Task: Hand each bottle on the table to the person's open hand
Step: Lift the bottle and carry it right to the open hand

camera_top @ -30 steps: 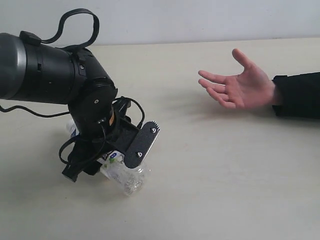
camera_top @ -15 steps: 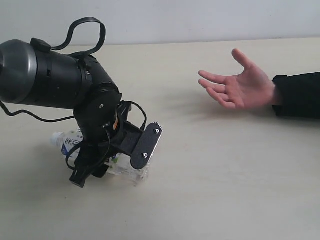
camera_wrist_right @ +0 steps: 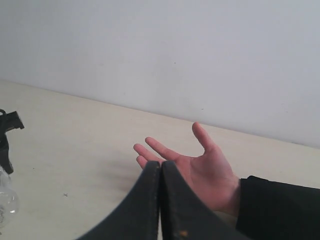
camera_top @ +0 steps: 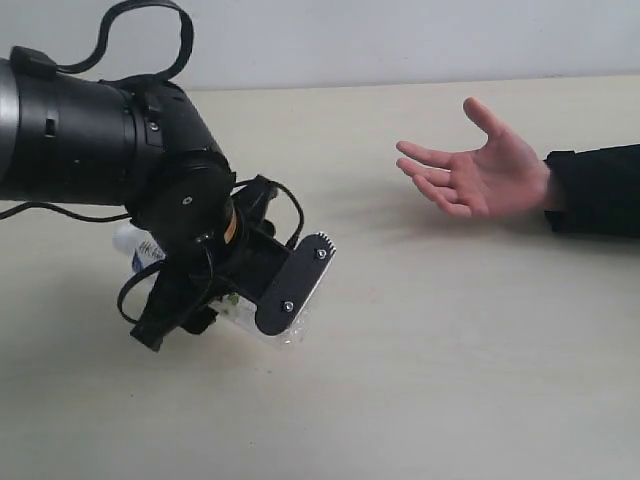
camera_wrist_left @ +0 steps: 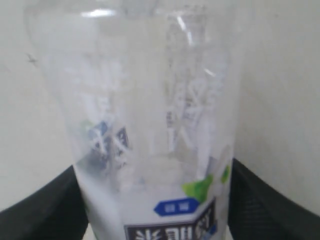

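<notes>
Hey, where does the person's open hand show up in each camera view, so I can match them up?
Exterior view: the open hand is at the right, palm up.
Left wrist view: not in it; the bottle fills the picture.
Right wrist view: the open hand is just beyond the shut right gripper.
Shared landmark: the black sleeve cuff at the wrist.

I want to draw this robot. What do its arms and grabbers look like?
The left arm is a fat black tube, and thin black cables loop around it. Its left gripper has flat black fingers with silver screws and a toothed tip. The right gripper has smooth black tapered fingers.
</notes>
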